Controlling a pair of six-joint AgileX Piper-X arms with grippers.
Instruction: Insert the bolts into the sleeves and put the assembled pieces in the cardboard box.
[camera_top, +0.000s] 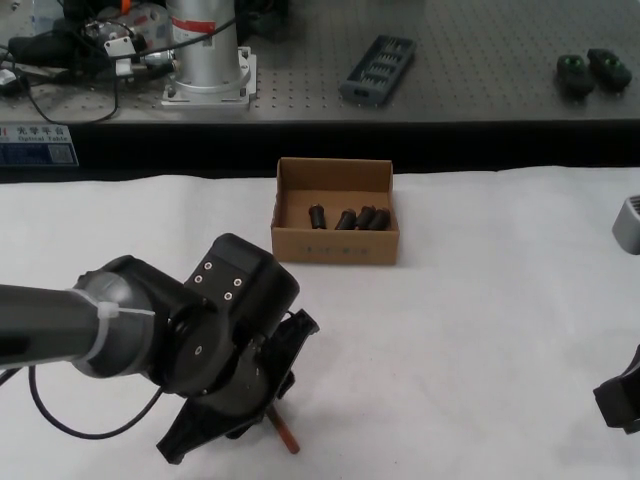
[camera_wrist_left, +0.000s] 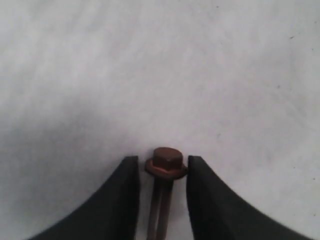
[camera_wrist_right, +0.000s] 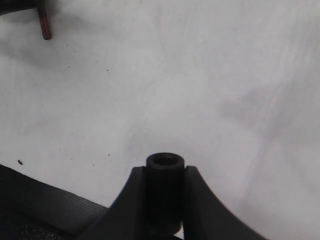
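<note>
A copper-coloured bolt (camera_wrist_left: 165, 170) with a hex head lies between the closing black fingers of my left gripper (camera_wrist_left: 162, 172); its tip (camera_top: 288, 436) pokes out under the left arm near the front of the white cloth. My right gripper (camera_wrist_right: 165, 175) is shut on a black sleeve (camera_wrist_right: 165, 192), whose open bore faces away from the wrist. The same bolt (camera_wrist_right: 45, 22) is seen far off in the right wrist view. The cardboard box (camera_top: 335, 245) stands mid-bench and holds several black assembled pieces (camera_top: 350, 218).
A white cloth (camera_top: 480, 330) covers the bench. Beyond it lies a perforated metal table with a silver post base (camera_top: 208, 75), a dark tray (camera_top: 377, 68) and two black-green parts (camera_top: 592, 72). A grey object (camera_top: 628, 225) sits at the right edge.
</note>
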